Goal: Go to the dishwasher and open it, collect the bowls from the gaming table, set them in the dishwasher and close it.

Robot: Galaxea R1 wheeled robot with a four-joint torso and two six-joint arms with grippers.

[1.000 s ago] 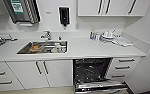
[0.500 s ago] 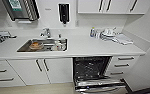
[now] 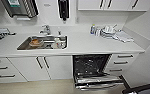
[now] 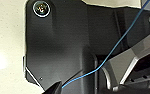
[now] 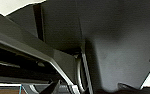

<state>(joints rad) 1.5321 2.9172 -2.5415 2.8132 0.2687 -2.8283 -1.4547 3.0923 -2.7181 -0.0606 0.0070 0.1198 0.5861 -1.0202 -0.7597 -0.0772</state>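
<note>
The dishwasher (image 3: 91,68) sits under the counter (image 3: 91,45), right of the sink (image 3: 43,42), door dropped open toward the floor. Drawers (image 3: 122,62) flank its right (dishes (image 3: 108,31) piled on the counter behind), cupboards (image 3: 43,66) on its left.

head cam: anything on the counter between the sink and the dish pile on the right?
In the head view, the white counter between the sink and the dish pile is bare; a small bottle stands beside the pile.

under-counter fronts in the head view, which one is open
The dishwasher, right of the sink: its door is folded down and the dark interior shows. The white cabinet doors and drawers beside it are shut.
</note>
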